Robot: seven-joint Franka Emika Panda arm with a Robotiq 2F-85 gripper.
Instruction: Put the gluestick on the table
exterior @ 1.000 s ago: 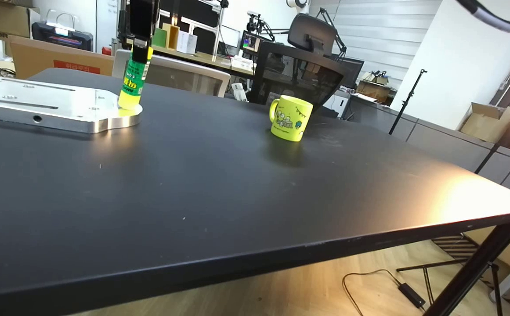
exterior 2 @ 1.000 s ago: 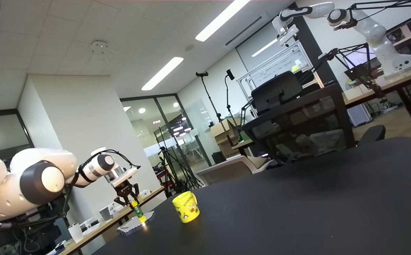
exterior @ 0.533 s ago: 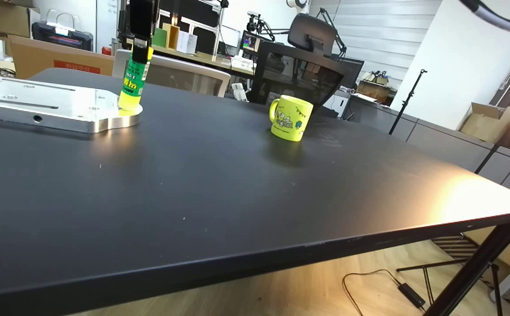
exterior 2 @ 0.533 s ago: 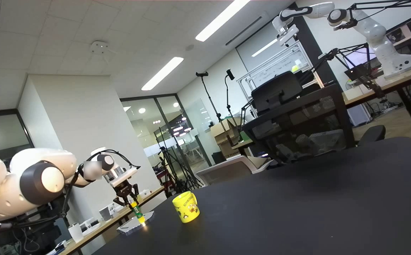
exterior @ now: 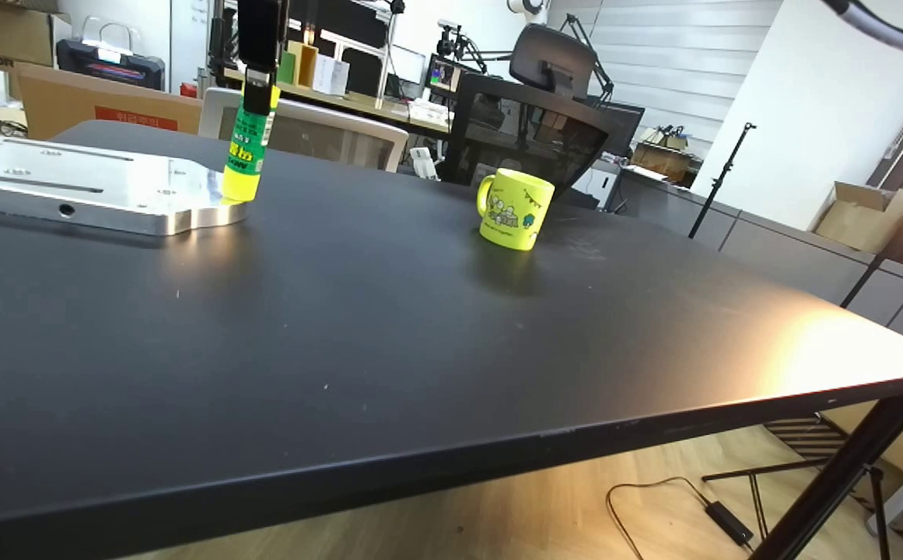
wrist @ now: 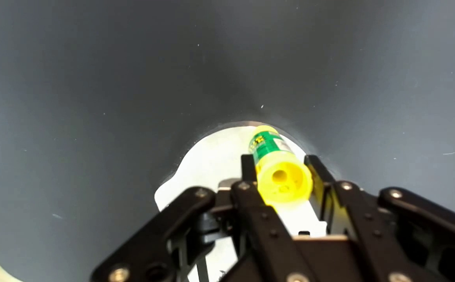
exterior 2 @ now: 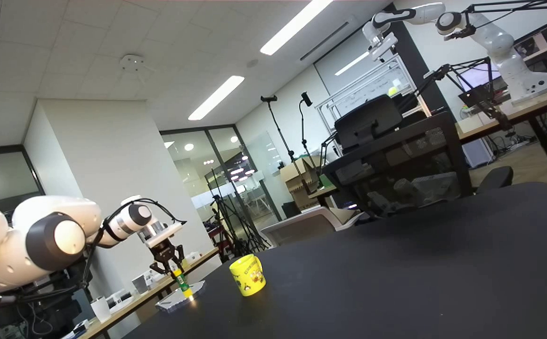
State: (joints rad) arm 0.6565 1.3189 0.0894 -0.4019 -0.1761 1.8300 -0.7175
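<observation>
Gluestick [exterior: 250,141] is clasped roughly upright in the jaws of the end effector [wrist: 282,167], its lower end at the rounded tip of a silver metal plate [exterior: 132,183] at left on the black bench [exterior: 420,334]; whether gluestick and plate touch cannot be told. A yellow-green mug [exterior: 515,210] stands apart to the right in both exterior views.

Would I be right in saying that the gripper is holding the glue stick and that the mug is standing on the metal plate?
Not quite: the mug stands directly on the black table, apart from the metal plate, as both exterior views show. The rest is right: the gripper is holding the glue stick.
</observation>
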